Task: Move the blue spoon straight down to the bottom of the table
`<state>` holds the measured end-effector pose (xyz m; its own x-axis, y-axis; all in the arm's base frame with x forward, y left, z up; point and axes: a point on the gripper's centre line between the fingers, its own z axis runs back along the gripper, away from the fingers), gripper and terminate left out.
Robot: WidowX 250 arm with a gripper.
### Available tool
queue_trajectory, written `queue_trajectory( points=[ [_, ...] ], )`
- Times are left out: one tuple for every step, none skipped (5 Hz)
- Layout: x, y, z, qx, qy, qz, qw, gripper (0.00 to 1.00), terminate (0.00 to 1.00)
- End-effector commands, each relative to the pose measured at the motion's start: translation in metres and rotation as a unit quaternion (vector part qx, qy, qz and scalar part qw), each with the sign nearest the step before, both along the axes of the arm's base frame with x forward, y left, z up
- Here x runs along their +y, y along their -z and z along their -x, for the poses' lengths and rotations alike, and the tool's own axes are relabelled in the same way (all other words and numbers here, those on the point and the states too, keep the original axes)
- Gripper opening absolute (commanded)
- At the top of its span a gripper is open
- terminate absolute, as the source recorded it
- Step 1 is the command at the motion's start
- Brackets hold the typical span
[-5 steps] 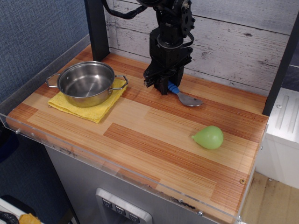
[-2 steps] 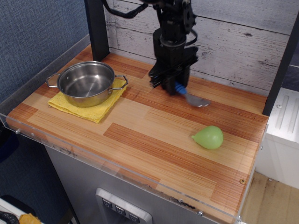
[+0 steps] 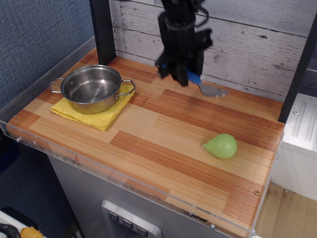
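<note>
A: Status of the gripper (image 3: 179,75) and the blue spoon (image 3: 204,85)?

B: The fingers are clamped on the blue handle. Against the view 1 second ago, the assembly has risen: the spoon then lay on the table (image 3: 163,144) at upper centre of the frame; it now hangs clear of the wood, handle high in the jaws, metal bowl sloping down to the right. The image is slightly motion-blurred there.

A: Meaning for the task?

B: Judged from this, pickup is complete and transport has not begun. The spoon sits in the upper part of the frame near the back wall; the target is the lower edge, by the acrylic rim.

A: Obstacles on a straight path down the frame?

B: The steel pot (image 3: 92,88) on the yellow cloth (image 3: 94,113) stands at the left, well apart. The green pear-shaped object (image 3: 221,146) lies at lower right, near but beside the path. The lane between them is bare wood
</note>
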<state>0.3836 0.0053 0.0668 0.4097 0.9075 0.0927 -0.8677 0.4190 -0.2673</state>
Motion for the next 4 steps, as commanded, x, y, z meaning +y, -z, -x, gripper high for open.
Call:
queue_trajectory(
  points=[
    [0.019,-0.064,0.032,-0.052,0.024,-0.014,0.9982,0.0,0.0],
    [0.029,-0.069,0.059,-0.055,0.034,-0.011,0.9978,0.0,0.0],
    [0.043,-0.065,0.09,-0.049,0.049,-0.016,0.9975,0.0,0.0],
    [0.054,-0.057,0.116,-0.045,0.061,-0.018,0.9969,0.0,0.0]
  ],
)
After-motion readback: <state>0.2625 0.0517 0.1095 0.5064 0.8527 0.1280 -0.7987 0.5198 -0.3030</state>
